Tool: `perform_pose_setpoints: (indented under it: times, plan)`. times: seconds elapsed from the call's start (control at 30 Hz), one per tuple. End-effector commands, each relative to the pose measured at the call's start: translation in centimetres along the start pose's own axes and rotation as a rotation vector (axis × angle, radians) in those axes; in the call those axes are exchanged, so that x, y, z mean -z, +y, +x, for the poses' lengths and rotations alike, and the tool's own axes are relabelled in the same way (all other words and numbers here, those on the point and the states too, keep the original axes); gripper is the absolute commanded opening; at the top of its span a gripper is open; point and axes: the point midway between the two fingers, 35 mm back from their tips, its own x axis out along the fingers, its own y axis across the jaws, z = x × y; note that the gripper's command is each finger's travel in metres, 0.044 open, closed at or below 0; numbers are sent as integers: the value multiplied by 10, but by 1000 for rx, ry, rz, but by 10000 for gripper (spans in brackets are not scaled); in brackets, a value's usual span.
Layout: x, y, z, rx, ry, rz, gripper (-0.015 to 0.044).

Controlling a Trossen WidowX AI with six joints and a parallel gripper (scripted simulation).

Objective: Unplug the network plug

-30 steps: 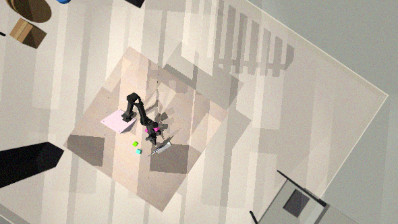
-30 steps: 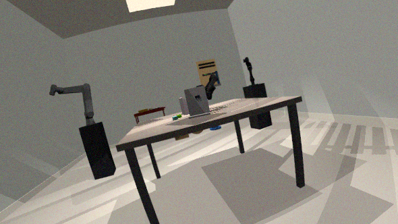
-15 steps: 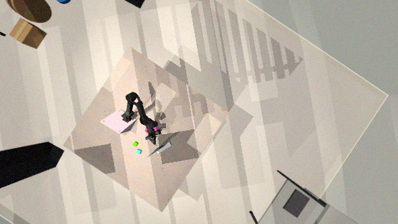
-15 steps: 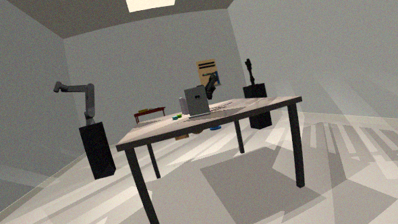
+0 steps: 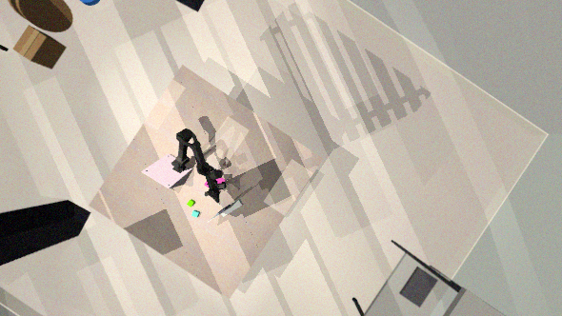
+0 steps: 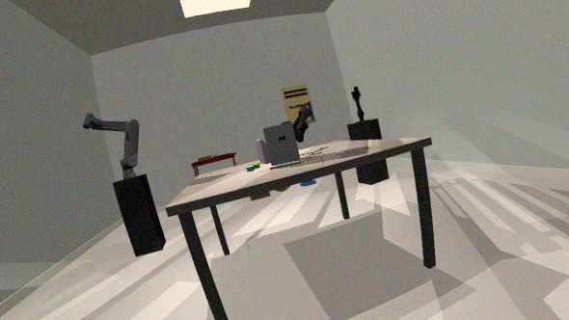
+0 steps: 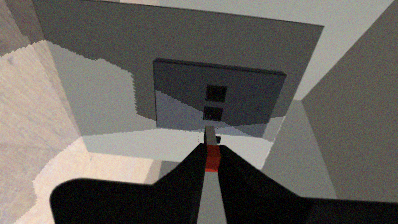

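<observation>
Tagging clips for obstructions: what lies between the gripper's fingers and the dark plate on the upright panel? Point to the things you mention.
In the wrist view, a red-and-grey piece (image 7: 212, 156).
</observation>
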Motion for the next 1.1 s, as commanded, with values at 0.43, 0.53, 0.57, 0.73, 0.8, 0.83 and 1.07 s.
perform_pose_setpoints:
  times: [0.43, 0.53, 0.57, 0.73, 0.8, 0.83, 1.07]
  plan:
    - [2, 0, -9, 1, 3, 4, 0]
    - [3, 0, -11, 1, 3, 4, 0]
    - [3, 0, -11, 1, 3, 4, 0]
    - [3, 0, -14, 1, 3, 4, 0]
    - [3, 0, -15, 1, 3, 4, 0]
    - [3, 0, -15, 1, 3, 4, 0]
    - [3, 0, -16, -1, 1, 0, 0]
